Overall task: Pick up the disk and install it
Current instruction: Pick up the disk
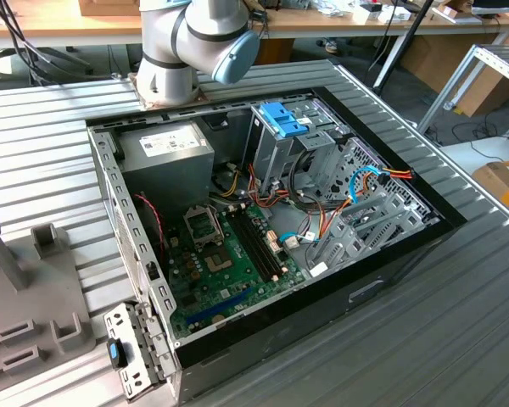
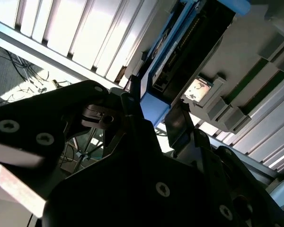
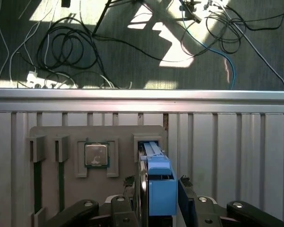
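Note:
In the first wrist view the disk stands on edge in a slot of a grey fixture plate, its light-blue carrier rail facing the camera. My gripper straddles that blue end, with one dark finger against the metal side and the other against the blue side. The second wrist view shows the same grip: the disk runs away from the gripper, and the blue rail sits pinched between the fingers. The jaws look shut on it.
A processor chip rests in a holder on the plate beside the disk. The exterior view shows the open computer case, its silver drive cage with a blue tab, the grey box and the arm's base.

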### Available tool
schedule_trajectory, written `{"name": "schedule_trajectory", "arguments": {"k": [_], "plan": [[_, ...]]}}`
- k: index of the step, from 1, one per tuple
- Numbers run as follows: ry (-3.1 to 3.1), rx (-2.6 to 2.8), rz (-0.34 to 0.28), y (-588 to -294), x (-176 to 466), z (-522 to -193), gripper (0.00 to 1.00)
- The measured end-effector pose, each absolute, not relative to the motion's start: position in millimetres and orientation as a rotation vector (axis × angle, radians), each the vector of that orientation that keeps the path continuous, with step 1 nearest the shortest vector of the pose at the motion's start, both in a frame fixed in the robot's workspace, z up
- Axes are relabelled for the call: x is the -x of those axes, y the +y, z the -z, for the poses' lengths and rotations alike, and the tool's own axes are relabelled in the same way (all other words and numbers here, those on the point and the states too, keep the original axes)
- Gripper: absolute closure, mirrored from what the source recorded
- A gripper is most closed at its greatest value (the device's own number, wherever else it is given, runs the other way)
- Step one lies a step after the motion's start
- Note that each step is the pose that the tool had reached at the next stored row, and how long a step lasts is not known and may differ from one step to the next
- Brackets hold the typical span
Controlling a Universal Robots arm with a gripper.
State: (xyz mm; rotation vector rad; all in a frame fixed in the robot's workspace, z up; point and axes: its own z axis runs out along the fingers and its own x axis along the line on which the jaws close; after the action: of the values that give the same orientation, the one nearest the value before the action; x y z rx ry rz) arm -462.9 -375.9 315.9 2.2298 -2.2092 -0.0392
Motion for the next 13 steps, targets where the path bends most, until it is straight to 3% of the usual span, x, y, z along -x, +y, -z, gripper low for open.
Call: {"name": "schedule_trajectory", "arguments": {"k": [13], "plan": [[-2.196,-2.248,0.035,-375.8,462.8,-313.3,0.52]]}}
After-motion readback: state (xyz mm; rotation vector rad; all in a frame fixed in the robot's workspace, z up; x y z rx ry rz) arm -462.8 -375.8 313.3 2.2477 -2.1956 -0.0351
